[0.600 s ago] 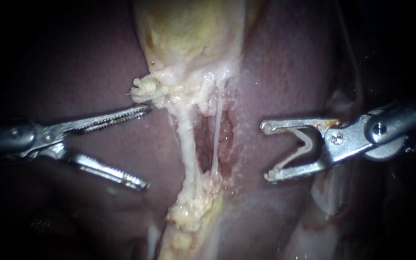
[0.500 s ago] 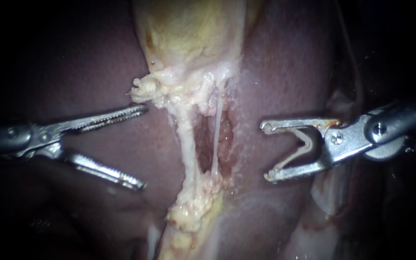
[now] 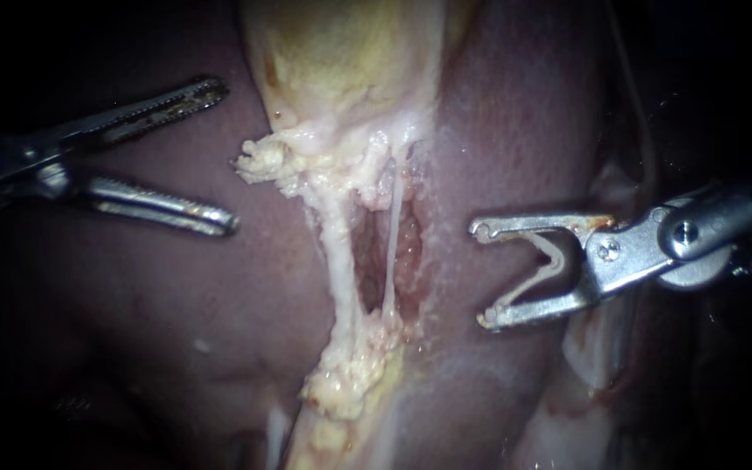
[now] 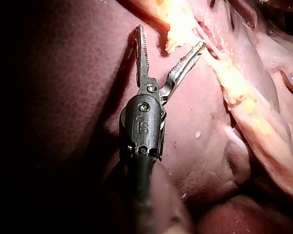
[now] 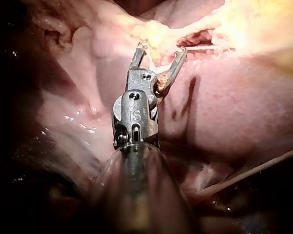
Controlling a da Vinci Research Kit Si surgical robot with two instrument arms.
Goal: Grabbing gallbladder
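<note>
The pale yellow gallbladder (image 3: pixel 341 61) hangs down the middle over the dark red liver (image 3: pixel 158 305). A frayed tag of yellowish tissue (image 3: pixel 261 161) juts from its lower left edge. Below it run a thick white tube (image 3: pixel 334 252) and a thin one (image 3: pixel 391 252). My left instrument (image 3: pixel 224 157) stands open just left of the tag, touching nothing; in the left wrist view the tag (image 4: pixel 175 43) lies just ahead of its open tips (image 4: pixel 170 37). My right instrument (image 3: pixel 482 275) is open to the right of the tubes, a V-shaped whitish plastic clip spanning its jaws.
Lumpy yellow fat (image 3: pixel 350 365) sits where the tubes end below. Pale glistening folds (image 3: pixel 594 348) lie under the right instrument's shaft. In the right wrist view the fat (image 5: pixel 156 34) lies just past the open jaws (image 5: pixel 162 48).
My left instrument has risen along the liver to the level of the gallbladder's lower edge, its jaws still open. The right instrument and the tissue have not moved.
</note>
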